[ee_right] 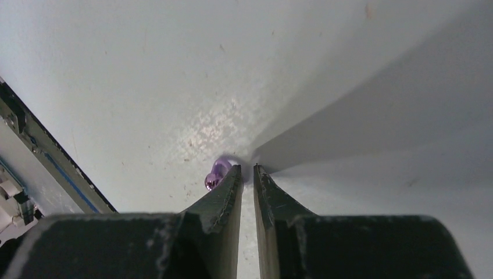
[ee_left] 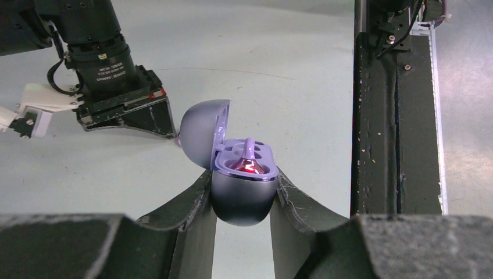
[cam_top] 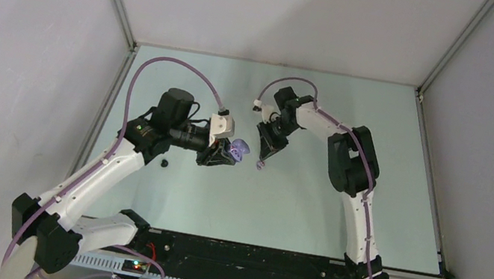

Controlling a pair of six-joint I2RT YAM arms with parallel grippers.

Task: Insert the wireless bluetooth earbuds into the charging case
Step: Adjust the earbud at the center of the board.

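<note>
Left claw (ee_left: 243,174) tight on case (ee_left: 241,203), right (ee_right: 247,170) on earbud (ee_right: 215,173)

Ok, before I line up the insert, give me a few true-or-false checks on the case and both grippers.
1. The left gripper clamps the purple charging case. True.
2. The case's lid is closed. False: it stands open, with a red light glowing inside.
3. The right gripper has a purple earbud at its fingertips. True.
4. The right gripper's jaws gape wide. False: they are nearly together.
5. A black earbud sits in the case. False: the one in the case is purple.
</note>
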